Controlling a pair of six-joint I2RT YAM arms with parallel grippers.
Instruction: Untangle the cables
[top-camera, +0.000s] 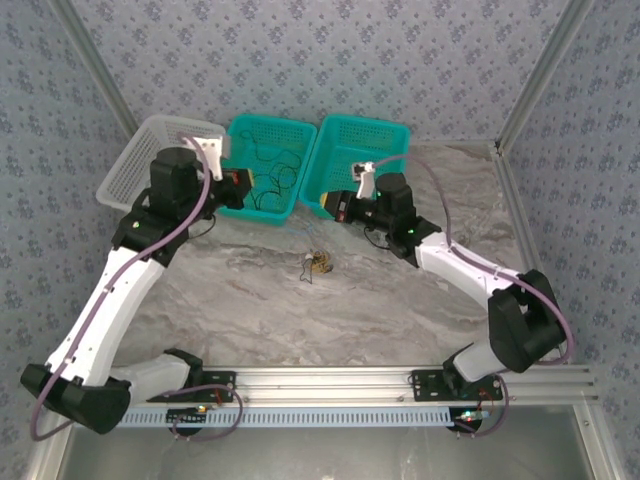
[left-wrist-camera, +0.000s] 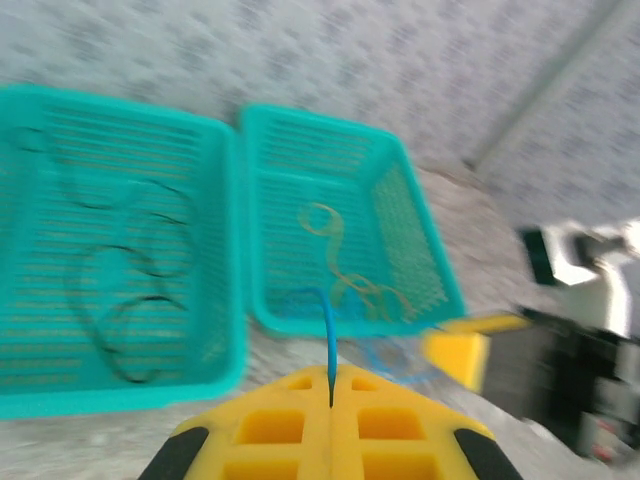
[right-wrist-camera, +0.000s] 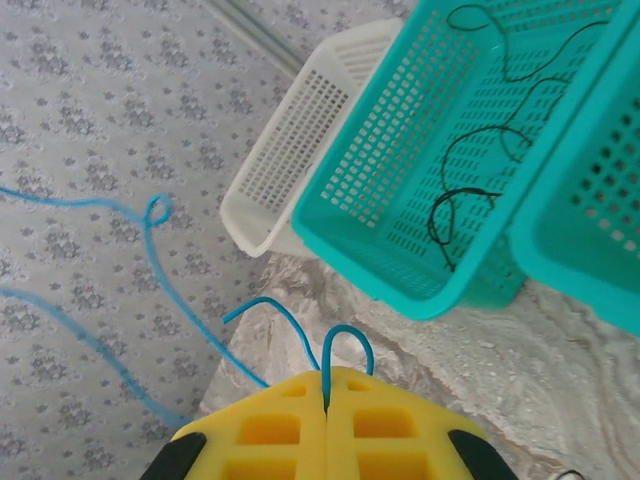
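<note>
My left gripper (top-camera: 243, 190) hangs by the front of the left teal basket (top-camera: 240, 135), its yellow jaws (left-wrist-camera: 331, 385) shut on a blue cable (left-wrist-camera: 328, 330). My right gripper (top-camera: 332, 204) is at the front of the right teal basket (top-camera: 392, 135), jaws (right-wrist-camera: 326, 385) shut on the same blue cable (right-wrist-camera: 150, 250), which loops away to the left. A small tangle of cables (top-camera: 320, 262) lies on the table between the arms. Black cables (left-wrist-camera: 130, 320) (right-wrist-camera: 465, 190) lie in the left teal basket. A tan cable (left-wrist-camera: 340, 260) lies in the right one.
A white basket (top-camera: 140, 165) (right-wrist-camera: 290, 150) stands left of the teal baskets, behind the left arm. Patterned walls close in the back and sides. The marbled table (top-camera: 380, 300) is open in front of the baskets.
</note>
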